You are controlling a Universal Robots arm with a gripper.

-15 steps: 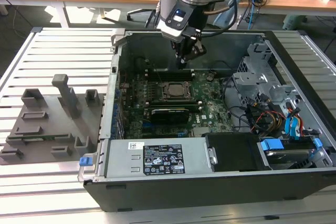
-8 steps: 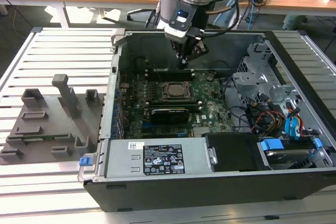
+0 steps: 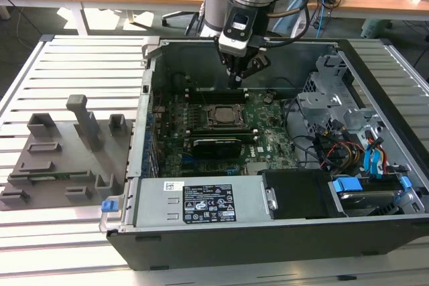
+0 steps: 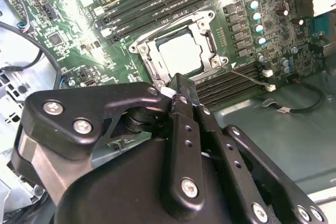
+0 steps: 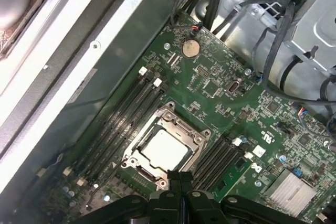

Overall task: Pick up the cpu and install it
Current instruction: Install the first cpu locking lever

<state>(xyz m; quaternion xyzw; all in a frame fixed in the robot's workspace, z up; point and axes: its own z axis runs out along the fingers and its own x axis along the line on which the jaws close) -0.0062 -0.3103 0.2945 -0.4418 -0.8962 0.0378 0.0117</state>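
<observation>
The cpu (image 3: 224,114), a small silvery square chip, lies flat inside the silvery socket frame (image 3: 209,124) on the green motherboard (image 3: 265,132) in the open computer case. In both wrist views the cpu (image 4: 180,55) (image 5: 164,149) sits within the metal frame. My gripper (image 3: 236,80) hangs a little above the board, just behind the socket in the exterior view. Its black fingers are pressed together, with nothing seen between them, in both wrist views (image 4: 181,85) (image 5: 181,179). The gripper is apart from the cpu.
A grey plastic tray with upright blocks (image 3: 60,159) lies on the slatted table at the exterior view's left. Case walls (image 3: 144,85) surround the board. A drive cage with cables (image 3: 342,125) fills the right side. Memory slots (image 5: 121,124) flank the socket.
</observation>
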